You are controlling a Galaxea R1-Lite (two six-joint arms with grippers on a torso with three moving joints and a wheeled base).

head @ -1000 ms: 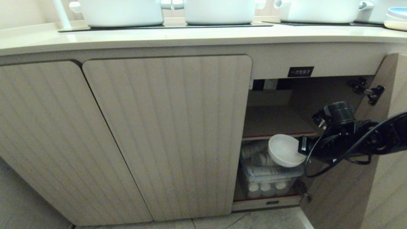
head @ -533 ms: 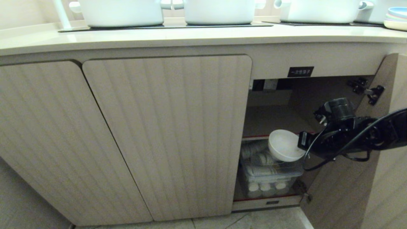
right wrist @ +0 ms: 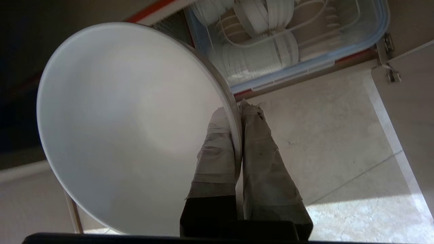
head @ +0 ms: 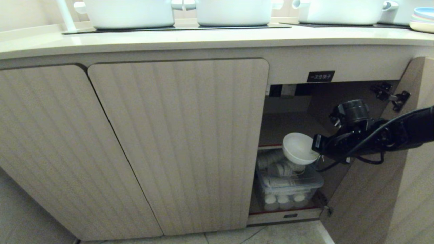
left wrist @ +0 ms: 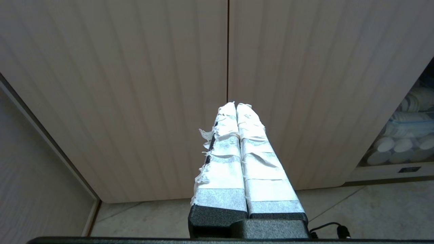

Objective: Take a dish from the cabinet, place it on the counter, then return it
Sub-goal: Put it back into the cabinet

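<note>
A: The bowl (head: 298,148) is the plain white one, pinched at its rim by the right gripper (head: 317,149), in front of the open cabinet (head: 178,135) and level with the red front edge of the inner shelf (head: 288,130). It tilts, mouth turned up and away from the closed doors.

B: How is the grip?

A: In the right wrist view the two taped fingers (right wrist: 261,152) sit close together with the bowl's (right wrist: 129,125) wall clamped between them, one inside the rim, one outside. The bowl's far side covers much of the opening behind it.

B: And the other arm?

A: The left gripper (left wrist: 235,105) is missing from the head view. Its own camera shows its taped fingers pressed together on nothing, pointing at the closed doors, low near the tiled floor (left wrist: 356,210).

B: What is beneath the bowl?

A: A clear plastic box (head: 288,186) on the cabinet's bottom shelf, packed with white stacked pieces. Through the plastic I cannot tell whether they are cups or lids. Part of the box is hidden by the bowl and the arm.

B: Further back?

A: The inner shelf runs into shadow and its rear cannot be made out. A small black label (head: 320,76) sits above the opening; its white characters are too small to read.

B: And on top?

A: The counter (head: 203,39) carries white pots (head: 234,12) on black panels, their tops cut off by the frame. Pastel plates (head: 422,20) show only partly at the counter's right end.
</note>
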